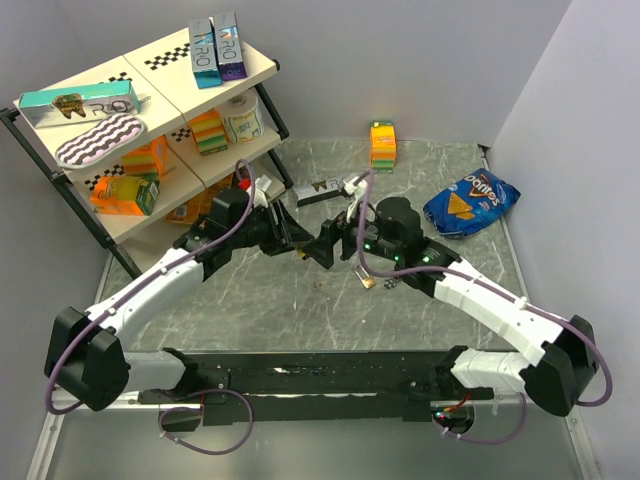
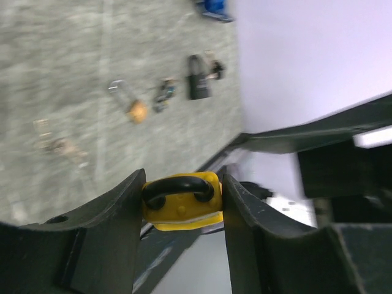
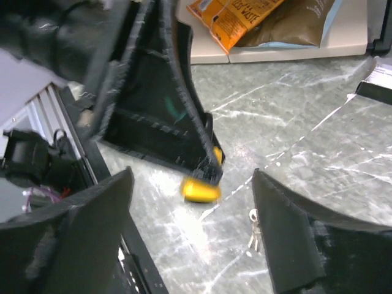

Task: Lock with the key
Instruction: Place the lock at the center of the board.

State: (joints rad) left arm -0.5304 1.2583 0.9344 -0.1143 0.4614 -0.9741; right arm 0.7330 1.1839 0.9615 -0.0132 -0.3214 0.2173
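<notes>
The lock is off the bench, clamped between the left fingers above the middle of the surface. They press on the two sides of its brass-yellow body, and the dark shackle curves across the top toward the left wrist camera. Its keyhole face does not show in any view, so I cannot tell which way it points. The right fingers stand wide apart with nothing between them, facing the lock from the bench's right-hand side, close to it but not touching. The key lies flat on the bench near its centre, below the right fingers and a little toward the near edge from them. From above, its long axis is hard to make out. The right arm is clearly the nearer one, and the left is occupied, so picking the key up looks like the right arm's job: down and slightly back toward the near edge, with the fingers set across that axis. A black padlock with its own small dark keys lies close by, toward the right edge, and could be grabbed by mistake.
</notes>
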